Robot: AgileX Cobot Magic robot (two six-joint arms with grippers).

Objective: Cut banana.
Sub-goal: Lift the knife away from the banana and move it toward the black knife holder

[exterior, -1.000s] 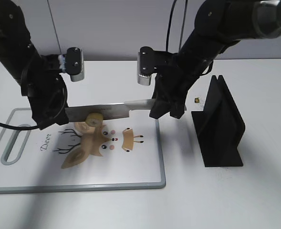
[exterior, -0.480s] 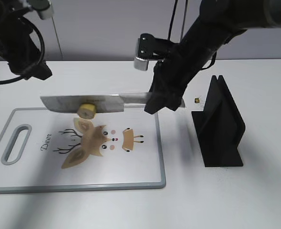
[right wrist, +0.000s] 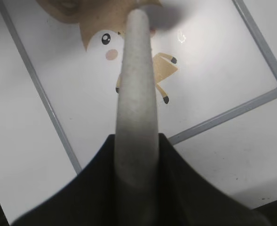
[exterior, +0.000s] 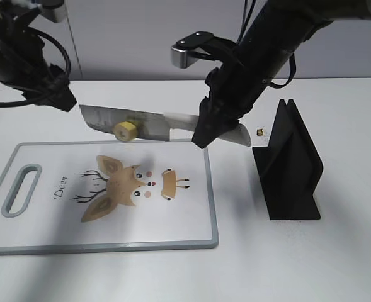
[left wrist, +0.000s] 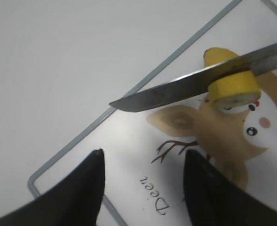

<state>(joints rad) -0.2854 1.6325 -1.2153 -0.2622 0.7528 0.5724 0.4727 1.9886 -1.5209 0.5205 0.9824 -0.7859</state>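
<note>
My right gripper (exterior: 218,131) is shut on the pale handle of a knife (exterior: 148,124) and holds it level in the air above the far edge of the cutting board (exterior: 191,214). A yellow banana piece (exterior: 125,130) sticks to the blade's side, clear of the board. In the right wrist view the handle (right wrist: 136,89) runs between my shut jaws (right wrist: 136,146). My left gripper (exterior: 60,95) is raised at the far left, open and empty. The left wrist view shows its open gripper (left wrist: 143,162) over the board (left wrist: 129,155), with the blade (left wrist: 176,89) and banana piece (left wrist: 233,84) beyond.
A black knife stand (exterior: 291,165) stands on the white table right of the board. A tiny yellow bit (exterior: 260,132) lies on the table near the stand. The board has a deer drawing (exterior: 119,185) and a handle slot (exterior: 20,189) at its left.
The knife has risen off the board with the banana piece stuck to its blade. My left arm has lifted away from the board to the upper left.
</note>
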